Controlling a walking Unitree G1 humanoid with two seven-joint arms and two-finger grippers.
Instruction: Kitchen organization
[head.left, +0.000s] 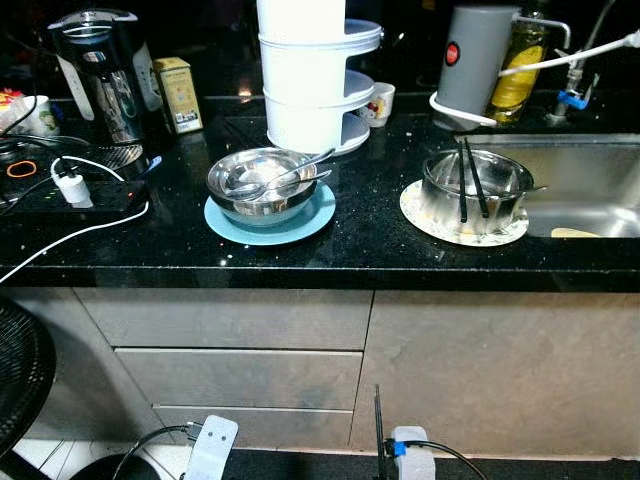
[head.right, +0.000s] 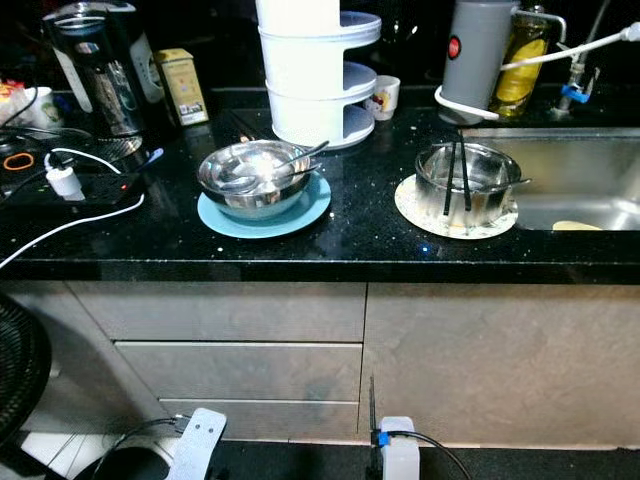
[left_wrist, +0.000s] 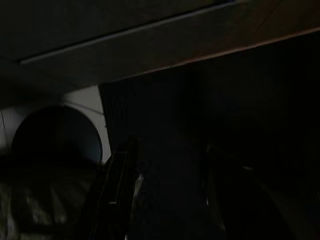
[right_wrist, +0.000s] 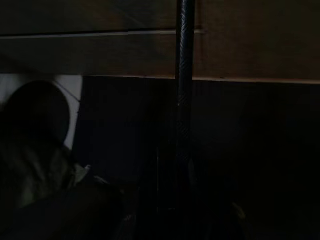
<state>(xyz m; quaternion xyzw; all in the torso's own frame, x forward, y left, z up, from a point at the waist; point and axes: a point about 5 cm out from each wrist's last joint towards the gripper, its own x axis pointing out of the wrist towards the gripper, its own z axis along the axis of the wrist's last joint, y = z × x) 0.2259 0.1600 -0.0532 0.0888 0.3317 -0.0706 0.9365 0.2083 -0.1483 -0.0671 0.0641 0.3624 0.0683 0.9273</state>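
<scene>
A white tiered rack (head.left: 315, 75) is standing behind a steel bowl (head.left: 262, 185) holding a spoon, sitting on a blue plate (head.left: 300, 226); the left gripper (left_wrist: 165, 200) is hanging parted and empty, and the right gripper's state I cannot tell.

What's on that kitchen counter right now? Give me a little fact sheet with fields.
Counter: black stone countertop
Centre: steel bowl holding a spoon, on a blue plate
Beside the sink: steel pot with black chopsticks across it, on a pale patterned plate
Sink: steel basin, at the counter's right end
Back row: kettle, white tiered rack, grey flask
Arms: both hang low before the drawers
</scene>
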